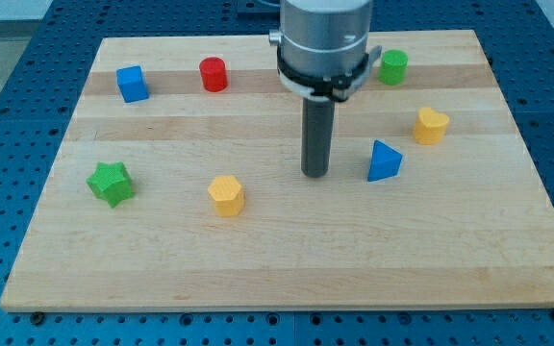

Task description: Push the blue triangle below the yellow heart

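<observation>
The blue triangle (pixel 384 160) lies on the wooden board right of centre. The yellow heart (pixel 430 125) sits up and to the right of it, a short gap apart. My tip (pixel 314 174) rests on the board to the left of the blue triangle, about a block's width away and not touching it. The rod rises straight up to the arm's grey body at the view's top.
A blue cube (pixel 133 84) and a red cylinder (pixel 214 74) sit at the upper left. A green cylinder (pixel 392 66) sits at the upper right. A green star (pixel 111 183) is at the left, a yellow hexagon (pixel 226 195) below centre-left. The board's edge (pixel 287 306) runs along the bottom.
</observation>
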Tool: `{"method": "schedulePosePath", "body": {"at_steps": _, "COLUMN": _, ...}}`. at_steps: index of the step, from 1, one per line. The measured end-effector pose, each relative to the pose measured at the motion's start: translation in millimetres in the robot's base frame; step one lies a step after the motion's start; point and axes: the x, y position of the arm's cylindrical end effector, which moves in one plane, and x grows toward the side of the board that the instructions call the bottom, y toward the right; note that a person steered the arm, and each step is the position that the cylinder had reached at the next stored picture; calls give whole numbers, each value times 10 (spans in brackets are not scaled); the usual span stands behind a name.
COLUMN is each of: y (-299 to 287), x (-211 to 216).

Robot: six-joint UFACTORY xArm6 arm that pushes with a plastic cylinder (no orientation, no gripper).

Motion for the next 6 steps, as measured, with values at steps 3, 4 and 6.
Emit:
{"method": "schedulePosePath", "body": {"at_steps": 3, "y": 585, "x": -106}}
{"method": "schedulePosePath", "body": {"at_steps": 4, "y": 743, "x": 65}}
{"method": "schedulePosePath", "body": {"at_steps": 6, "y": 1540, "x": 65}}
